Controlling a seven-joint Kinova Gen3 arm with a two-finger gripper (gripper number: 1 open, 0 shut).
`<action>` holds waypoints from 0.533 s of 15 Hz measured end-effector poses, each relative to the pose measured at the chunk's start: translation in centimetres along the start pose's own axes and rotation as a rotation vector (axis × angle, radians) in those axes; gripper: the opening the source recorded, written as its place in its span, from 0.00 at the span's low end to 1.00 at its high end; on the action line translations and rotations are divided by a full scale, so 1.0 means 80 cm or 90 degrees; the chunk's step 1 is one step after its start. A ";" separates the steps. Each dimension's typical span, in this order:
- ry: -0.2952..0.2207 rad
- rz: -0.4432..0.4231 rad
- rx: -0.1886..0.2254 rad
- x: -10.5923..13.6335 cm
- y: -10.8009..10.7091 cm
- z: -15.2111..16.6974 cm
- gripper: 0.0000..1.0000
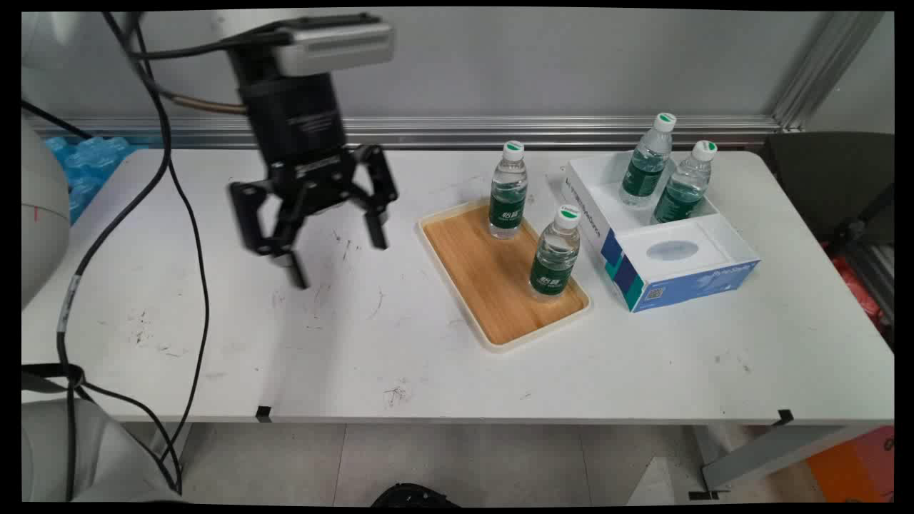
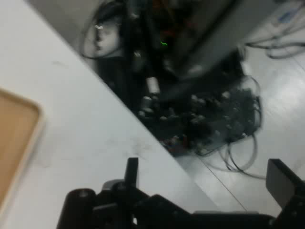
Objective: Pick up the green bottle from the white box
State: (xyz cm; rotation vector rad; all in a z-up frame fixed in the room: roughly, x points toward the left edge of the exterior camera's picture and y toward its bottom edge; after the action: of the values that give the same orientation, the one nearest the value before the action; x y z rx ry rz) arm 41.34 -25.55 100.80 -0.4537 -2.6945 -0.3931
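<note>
The gripper (image 1: pixel 335 260) hangs with its jaws spread and empty above the bare table (image 1: pixel 285 343), left of the tray (image 1: pixel 493 285) holding two bottles (image 1: pixel 555 253); a careless sideways sweep could, I judge, topple these tall bottles.

The gripper (image 1: pixel 335 246) hangs over bare table (image 1: pixel 285 335), fingers spread and empty, left of a wooden tray (image 1: pixel 485 285) bearing two upright green-labelled bottles (image 1: pixel 508 191).
</note>
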 end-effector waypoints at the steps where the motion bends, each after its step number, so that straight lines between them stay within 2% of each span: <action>1: 0.006 -0.025 0.019 0.002 -0.007 -0.001 1.00; 8: 0.067 -0.181 0.157 0.009 -0.067 -0.013 1.00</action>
State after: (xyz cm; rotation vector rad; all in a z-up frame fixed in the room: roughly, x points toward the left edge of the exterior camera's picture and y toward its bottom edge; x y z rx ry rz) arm 39.07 -30.55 100.89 0.0214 -2.6610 -0.1507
